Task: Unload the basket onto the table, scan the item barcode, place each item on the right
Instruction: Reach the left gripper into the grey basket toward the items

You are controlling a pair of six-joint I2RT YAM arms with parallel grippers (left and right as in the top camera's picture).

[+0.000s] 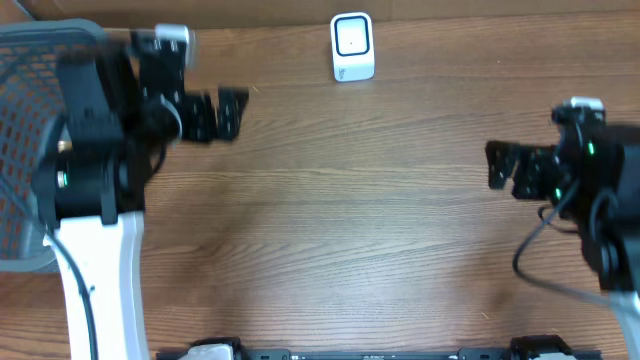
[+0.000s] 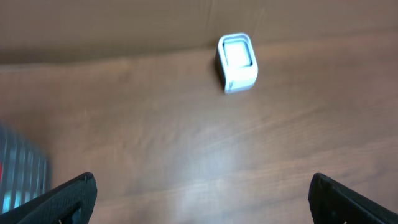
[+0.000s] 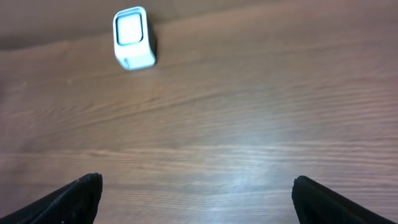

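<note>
Closest in, the left gripper [image 2: 206, 200] has its black jaws spread as wide as they go, with nothing between them but bare wood. The right gripper [image 3: 199, 199] stands the same way, fully parted and empty. Beyond both, at the far edge of the table [image 1: 340, 230], sits the small white scanner [image 1: 352, 47], its pale window facing up toward the arms.

I can't spot the item anywhere on the tabletop. It may be in the mesh basket [image 1: 30, 90] at the left arm's side, where the left wrist view catches a blurred grey patch with a fleck of red, but that's too smeared to call.

So the job looks barely begun. I'd say the left arm should go to the basket first and take the item by its edges so the barcode stays uncovered. Then it should hold that face squarely to the scanner's window, steady and close.

No brand or lettering is legible on the scanner.
</note>
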